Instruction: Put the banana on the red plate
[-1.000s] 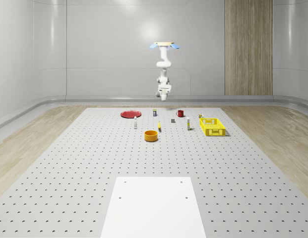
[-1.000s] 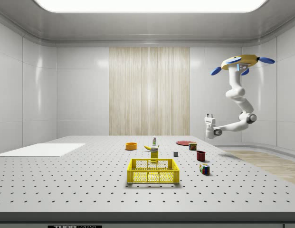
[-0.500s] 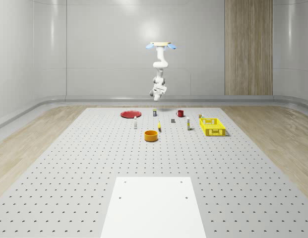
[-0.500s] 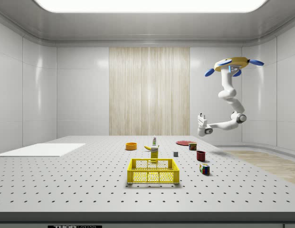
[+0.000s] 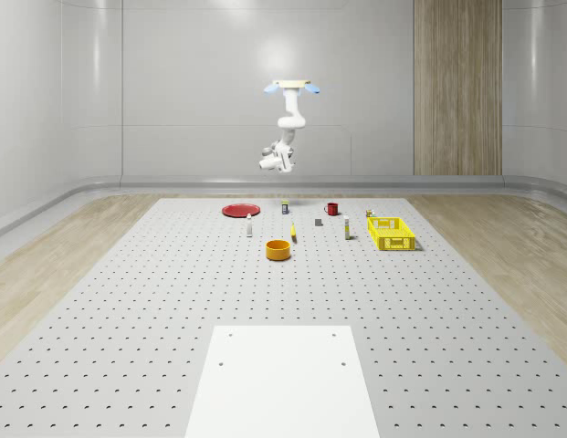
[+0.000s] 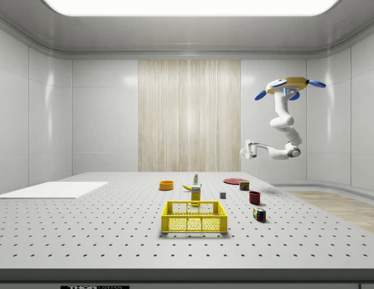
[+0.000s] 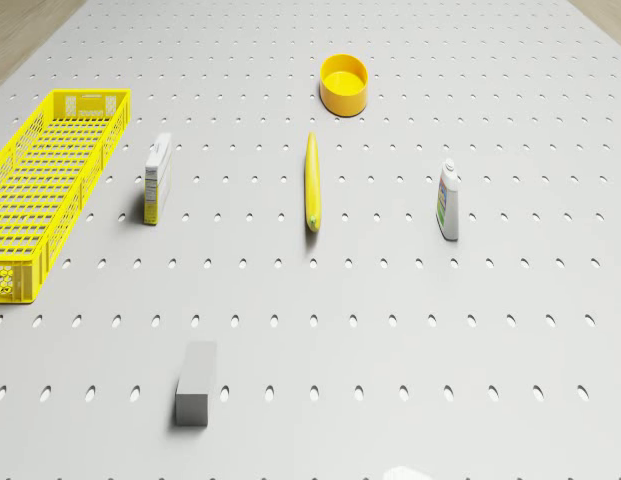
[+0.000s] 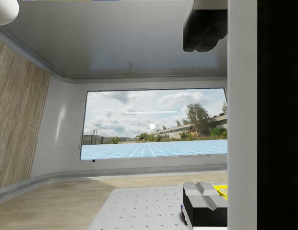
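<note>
The banana [image 7: 311,182] lies flat on the perforated table, between the orange bowl and the far objects; it also shows as banana [image 5: 293,234] and banana [image 6: 187,187]. At the table's far left in the whole-scene view rests the red plate [image 5: 238,210], seen low and flat as red plate [image 6: 233,180]. The drone [image 5: 292,85] hovers high over the table's far end. Its arm hangs down and bends, holding the gripper [image 5: 267,161] level in the air, well above plate and banana. In the wrist view, the fingertips [image 8: 206,203] stand wide apart, open, with nothing between them.
An orange bowl [image 5: 278,249] sits just in front of the banana. A yellow crate [image 5: 391,233] stands to the whole-scene view's right. A red mug [image 5: 331,209], a small box [image 7: 157,178], a bottle [image 7: 449,201] and a grey block [image 7: 195,382] stand around.
The drone has drifted a little toward the whole-scene view's left. The arm has swung the gripper up and leftward, from pointing upward to held level.
</note>
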